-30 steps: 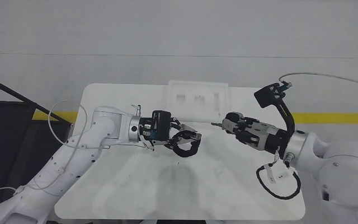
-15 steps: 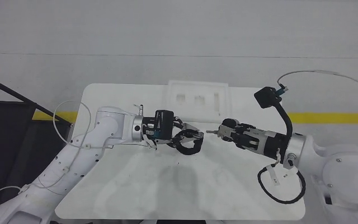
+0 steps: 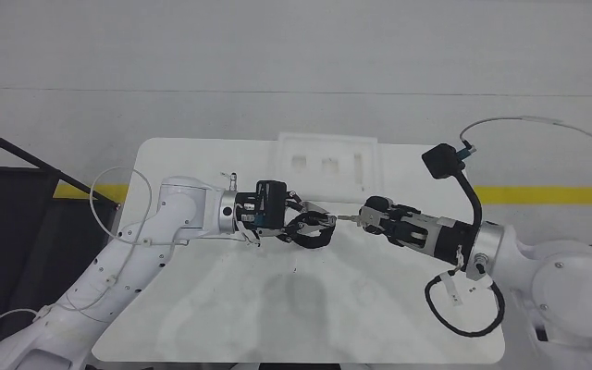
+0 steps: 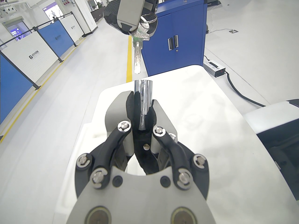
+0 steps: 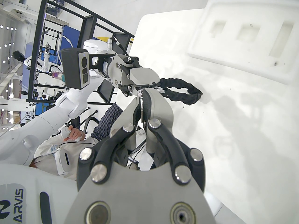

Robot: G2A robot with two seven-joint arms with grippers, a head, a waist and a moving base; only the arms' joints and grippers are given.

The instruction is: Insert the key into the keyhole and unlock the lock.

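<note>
Holding the lock in my left jaws, which are closed tight on its chrome barrel, I have the barrel's free end facing across the bench toward my right arm. Its black cable loops off beside the jaws. My right jaws are pinched shut on the bow of the key, with the blade pointing at that end. Blade and barrel lie nearly on one line, running left to right over the bench. The tip sits just short of the barrel's face with a small gap between them, and it looks a touch off centre from my left wrist. I cannot make out the slot itself. I judge the right arm must slide the key along its own length into the barrel, then twist.
</note>
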